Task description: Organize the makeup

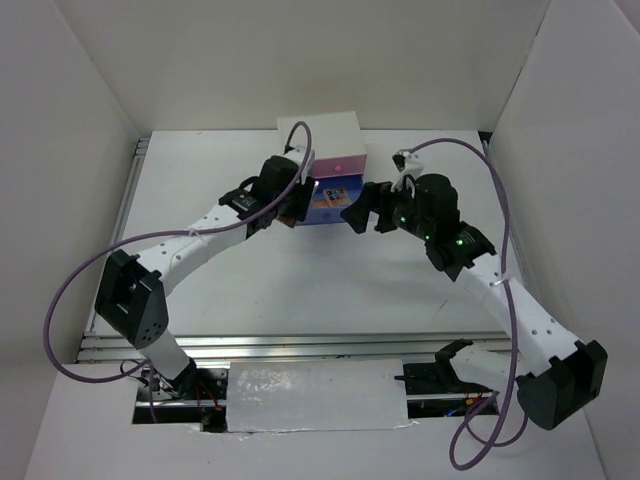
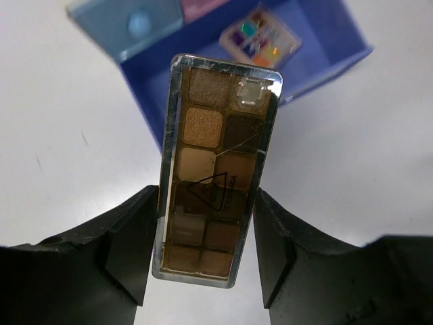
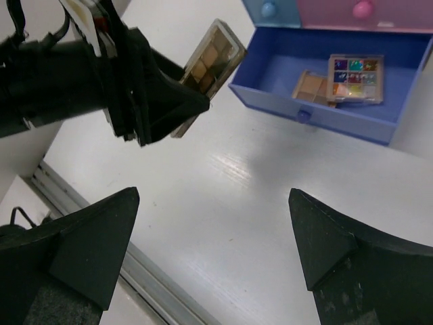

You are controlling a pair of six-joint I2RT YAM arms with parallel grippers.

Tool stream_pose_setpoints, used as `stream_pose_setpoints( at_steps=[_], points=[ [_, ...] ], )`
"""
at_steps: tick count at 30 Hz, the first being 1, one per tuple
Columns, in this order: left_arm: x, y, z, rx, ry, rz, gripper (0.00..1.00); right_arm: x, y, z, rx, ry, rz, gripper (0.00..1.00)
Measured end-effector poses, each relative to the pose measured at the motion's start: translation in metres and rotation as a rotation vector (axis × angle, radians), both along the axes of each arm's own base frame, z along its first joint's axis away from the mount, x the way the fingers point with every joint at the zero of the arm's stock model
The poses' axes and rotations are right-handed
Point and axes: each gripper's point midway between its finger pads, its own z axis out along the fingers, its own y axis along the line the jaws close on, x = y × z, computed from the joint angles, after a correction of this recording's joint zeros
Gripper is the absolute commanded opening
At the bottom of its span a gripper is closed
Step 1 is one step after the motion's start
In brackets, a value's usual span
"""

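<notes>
Left gripper [image 2: 205,227] is clamped on the long brown eyeshadow palette [image 2: 215,128], which has two columns of tan-to-brown pans, just beside the open purple drawer [image 3: 270,71]. Right gripper [image 3: 213,223] hovers near that drawer, fingers apart.

The open blue drawer [image 3: 338,116] is seen from far overhead in the top view and from close before it in both wrist views, shared by all.

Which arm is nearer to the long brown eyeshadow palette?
Left. The left arm has its jaws shut on the brown palette, near the open drawer. The right arm hangs apart from it, jaws open, over the table.
</notes>
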Motion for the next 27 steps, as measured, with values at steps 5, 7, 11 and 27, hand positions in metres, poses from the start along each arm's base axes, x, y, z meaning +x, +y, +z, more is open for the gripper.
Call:
stream_pose_setpoints(
  at_steps=[5, 7, 11, 27],
  points=[
    [0.038, -0.030, 0.031, 0.068, -0.147, -0.195, 0.29, -0.014, -0.020, 0.020, 0.042, -0.082, -0.047, 1.00],
    [0.055, -0.045, 0.031, 0.112, -0.193, -0.281, 0.34, -0.018, -0.025, 0.033, 0.061, -0.121, -0.052, 1.00],
    [0.083, -0.063, 0.001, 0.222, -0.216, -0.401, 0.37, -0.024, -0.029, 0.045, 0.087, -0.167, -0.056, 1.00],
    [0.121, -0.063, -0.053, 0.303, -0.213, -0.457, 0.99, -0.012, -0.024, 0.028, 0.091, -0.134, -0.061, 1.00]
  ],
)
